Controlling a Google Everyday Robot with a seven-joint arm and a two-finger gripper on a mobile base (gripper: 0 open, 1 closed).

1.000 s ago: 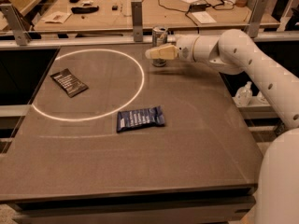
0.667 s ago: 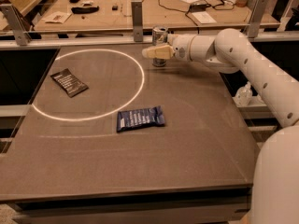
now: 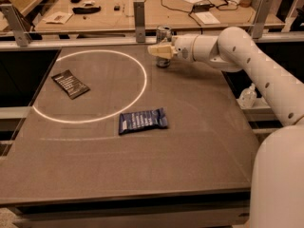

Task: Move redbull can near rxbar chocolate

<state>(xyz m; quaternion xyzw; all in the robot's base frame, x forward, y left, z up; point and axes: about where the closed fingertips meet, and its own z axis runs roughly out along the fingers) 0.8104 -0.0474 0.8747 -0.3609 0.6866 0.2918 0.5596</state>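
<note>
redbull can (image 3: 164, 32) stands upright at the far edge of the counter (image 3: 199, 141), about mid-span. tool (image 3: 156, 50) reaches in from the right and crosses the can's body; can't tell if it's clamped on. rxbar chocolate (image 3: 70, 83) lies by the left edge, so the carry should run left and toward the near edge. blue wrapper (image 3: 143, 120) sits off that line.

The hand (image 3: 159, 50) is hanging before the redbull can (image 3: 164, 32) at the surface's (image 3: 190, 141) rear (rxbar chocolate (image 3: 70, 83) lying well left).
</note>
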